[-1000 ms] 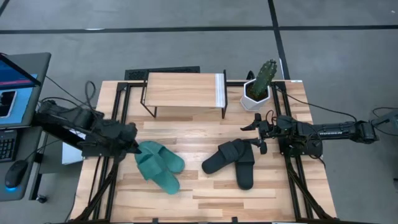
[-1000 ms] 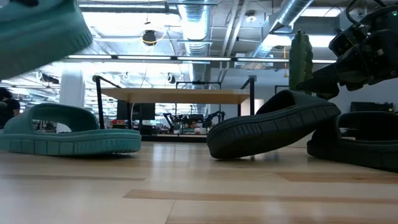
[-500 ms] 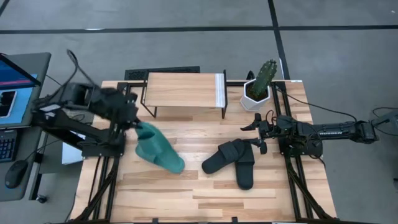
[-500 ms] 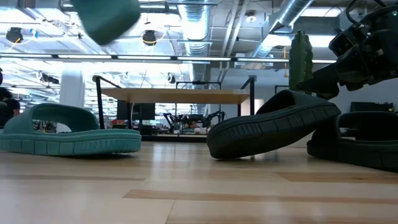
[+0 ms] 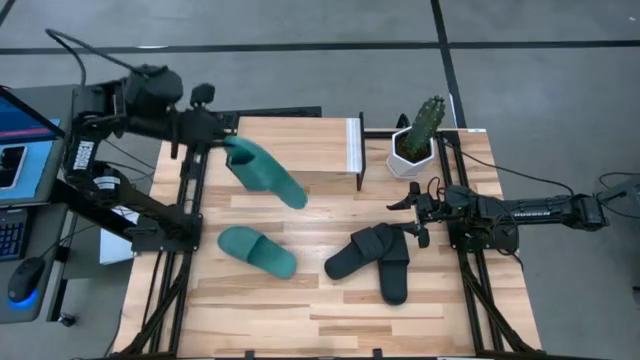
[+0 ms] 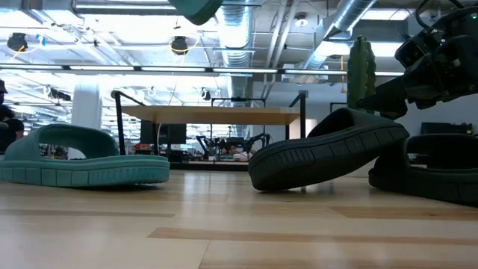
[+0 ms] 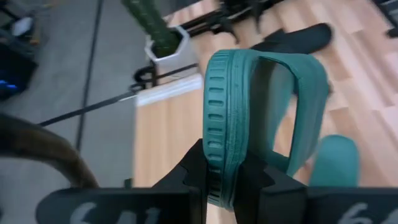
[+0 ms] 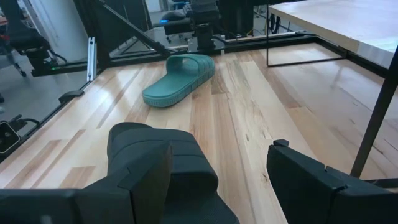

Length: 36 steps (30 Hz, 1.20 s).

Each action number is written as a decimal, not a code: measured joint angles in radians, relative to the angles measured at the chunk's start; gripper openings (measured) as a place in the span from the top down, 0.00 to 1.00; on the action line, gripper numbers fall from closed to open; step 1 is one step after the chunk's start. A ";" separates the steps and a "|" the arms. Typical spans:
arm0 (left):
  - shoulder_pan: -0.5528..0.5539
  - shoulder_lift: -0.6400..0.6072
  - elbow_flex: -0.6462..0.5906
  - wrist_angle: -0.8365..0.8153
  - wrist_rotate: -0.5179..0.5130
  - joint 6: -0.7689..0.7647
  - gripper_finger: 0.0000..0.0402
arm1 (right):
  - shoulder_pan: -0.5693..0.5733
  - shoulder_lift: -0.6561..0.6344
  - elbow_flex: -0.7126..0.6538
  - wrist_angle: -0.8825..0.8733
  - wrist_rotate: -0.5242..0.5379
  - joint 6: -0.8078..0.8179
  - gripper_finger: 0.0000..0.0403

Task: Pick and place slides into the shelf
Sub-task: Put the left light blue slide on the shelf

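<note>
My left gripper (image 5: 228, 143) is raised over the left end of the shelf (image 5: 310, 150) and is shut on one teal slide (image 5: 268, 172); a piece of that slide shows at the top of the low view (image 6: 196, 7). The other teal slide (image 5: 257, 250) lies sole-down on the table. One black slide (image 5: 362, 252) leans on the second black slide (image 5: 394, 274). My right gripper (image 5: 413, 212) waits open near the table's right edge, just right of the black pair. My left gripper pinches the teal slide's sole (image 7: 221, 177) between its two fingers (image 7: 190, 177), at the strap end. The ribbed side edge of the sole faces the wrist camera. The slide is lifted clear and reaches out past the fingers, turned on its edge, above the shelf.
A potted cactus in a white pot (image 5: 415, 140) stands right of the shelf at the far edge. A laptop and a mouse sit beyond the table's left side. Bare wood lies along the table's near edge (image 5: 320, 320).
My left gripper has risen from the table and swung toward the far edge, carrying one teal slide up from beside its mate to a place over the shelf's left end. The second teal slide has stayed on the table.
</note>
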 joint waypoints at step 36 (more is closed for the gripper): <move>0.144 -0.317 -0.514 0.004 0.220 -0.077 0.94 | 0.000 0.000 0.000 0.000 0.000 0.000 0.38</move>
